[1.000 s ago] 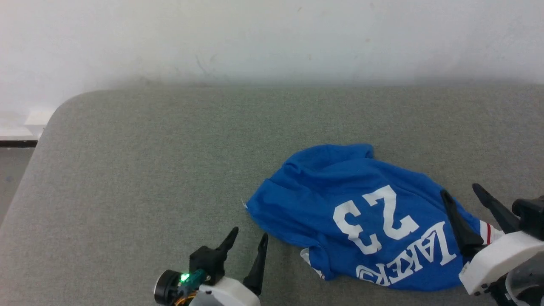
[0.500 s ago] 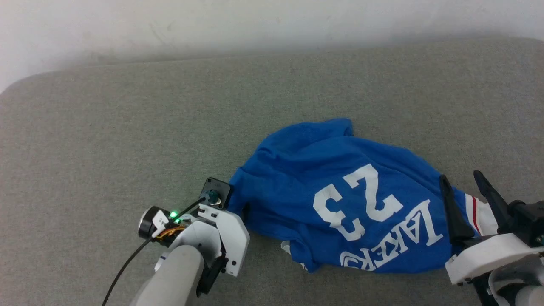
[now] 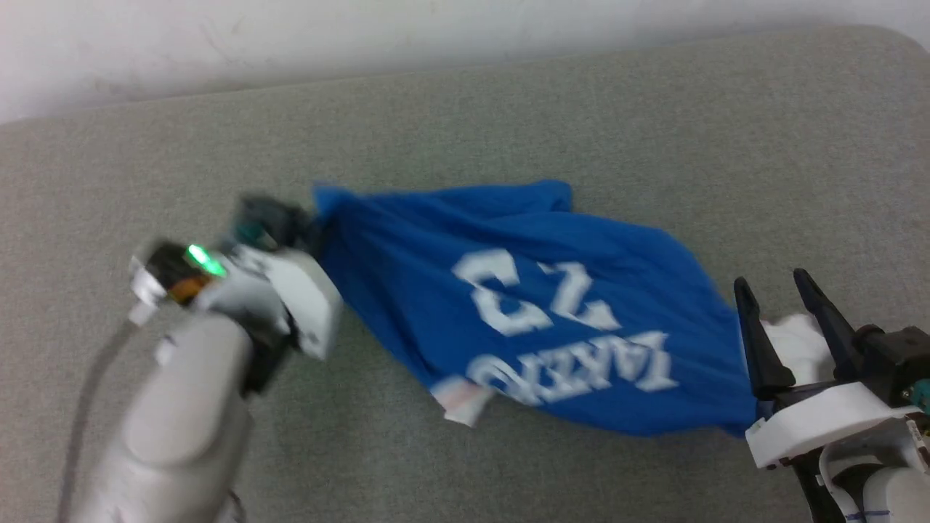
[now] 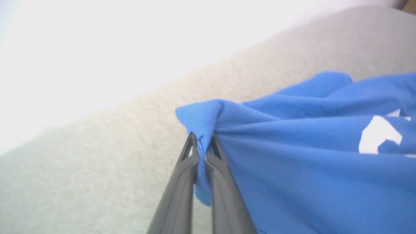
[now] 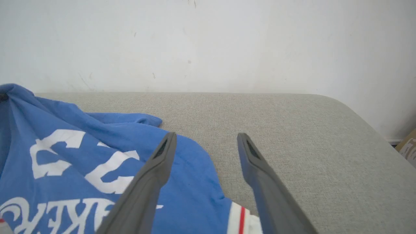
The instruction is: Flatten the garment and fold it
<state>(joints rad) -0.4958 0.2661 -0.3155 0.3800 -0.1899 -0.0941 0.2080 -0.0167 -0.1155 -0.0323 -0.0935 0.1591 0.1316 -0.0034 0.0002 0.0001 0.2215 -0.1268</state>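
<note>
The garment (image 3: pixel 523 305) is a bright blue T-shirt with white "23" and lettering, stretched out on the grey table. My left gripper (image 4: pixel 202 143) is shut on a bunched blue corner of the garment (image 4: pixel 308 162) and holds it lifted at the shirt's left end. In the head view that left gripper (image 3: pixel 309 232) is blurred. My right gripper (image 3: pixel 774 290) stands open at the shirt's right end, its fingers straddling a white sleeve (image 3: pixel 795 341) with red trim. In the right wrist view the right gripper (image 5: pixel 206 139) hangs open over the garment (image 5: pixel 81 156) edge and the sleeve (image 5: pixel 242 221).
The grey fabric table (image 3: pixel 508 116) runs to a white wall (image 3: pixel 290 29) at the back. Its rounded right corner (image 5: pixel 357 117) shows in the right wrist view, with a bit of cardboard box (image 5: pixel 408 146) beyond it.
My left gripper reached the shirt's left corner, shut on it and pulled it up and left, stretching the shirt. The head camera has shifted. The right gripper stays open at the sleeve.
</note>
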